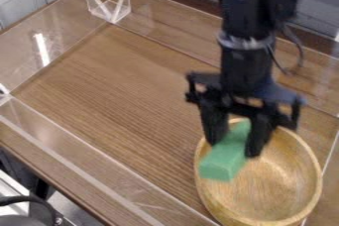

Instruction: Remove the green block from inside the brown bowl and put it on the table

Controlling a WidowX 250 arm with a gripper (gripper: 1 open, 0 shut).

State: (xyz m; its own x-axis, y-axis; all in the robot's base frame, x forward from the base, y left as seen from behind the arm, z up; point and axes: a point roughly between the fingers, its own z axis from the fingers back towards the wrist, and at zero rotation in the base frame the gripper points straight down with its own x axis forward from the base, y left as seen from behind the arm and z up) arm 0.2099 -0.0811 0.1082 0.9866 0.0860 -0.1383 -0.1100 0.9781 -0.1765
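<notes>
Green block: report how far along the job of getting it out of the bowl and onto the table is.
Done: the gripper has closed on the green block and lifted it, tilted, clear of the floor of the brown bowl. In hand: the block hangs over the bowl's far-left rim. Left: carry it out over the bare table, set it down and release.

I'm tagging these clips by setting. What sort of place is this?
Probably a lab test bench, not a home: a robot arm's tool works over a wood-grain table fenced by clear acrylic walls, with only a brown bowl and green block as props.
</notes>
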